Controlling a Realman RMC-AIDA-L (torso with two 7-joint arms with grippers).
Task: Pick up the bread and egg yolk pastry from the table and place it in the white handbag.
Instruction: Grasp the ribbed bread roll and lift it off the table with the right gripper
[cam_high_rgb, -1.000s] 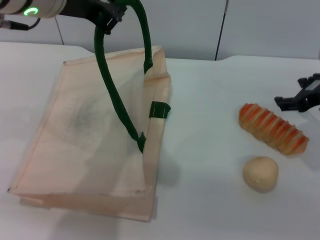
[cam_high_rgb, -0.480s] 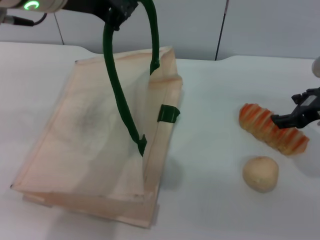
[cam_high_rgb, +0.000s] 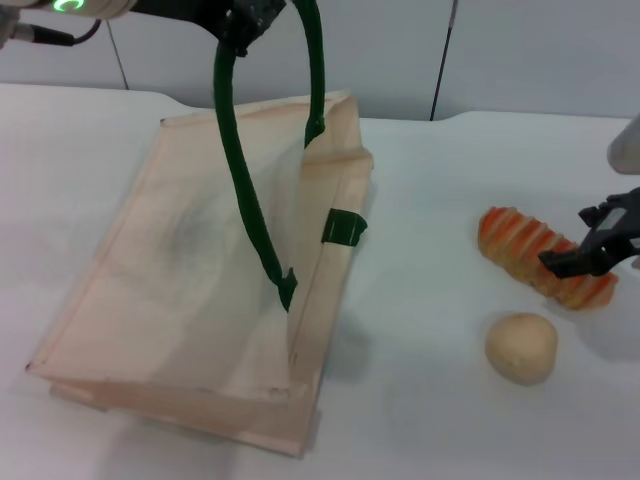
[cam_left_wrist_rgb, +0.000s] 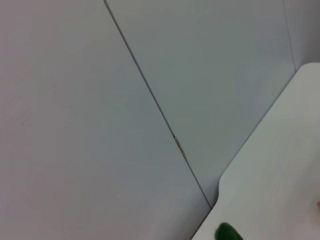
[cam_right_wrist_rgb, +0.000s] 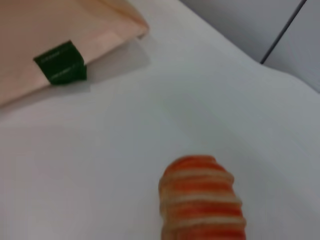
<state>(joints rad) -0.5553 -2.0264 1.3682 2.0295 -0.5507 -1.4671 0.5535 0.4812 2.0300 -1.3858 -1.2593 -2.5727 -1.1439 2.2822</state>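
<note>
**On the tabletop: bag lifted by one handle, loaf under the right tool**

Over the white tabletop (cam_high_rgb: 420, 170) the left tool (cam_high_rgb: 245, 18) sits at the upper left of the head view, clamped on a dark green rope handle (cam_high_rgb: 235, 160) of the white handbag (cam_high_rgb: 190, 270), which lies with its mouth pulled up on the side toward the food. At the right edge the right tool (cam_high_rgb: 590, 248) is low over the right end of the bread (cam_high_rgb: 530, 252), its dark fingers widely parted; whether they touch the loaf cannot be told. The egg yolk pastry (cam_high_rgb: 520, 347) rests just beside the bread, nearer the robot, well apart from the bag. In the right wrist view the loaf's striped end (cam_right_wrist_rgb: 202, 202) lies close below.
</note>
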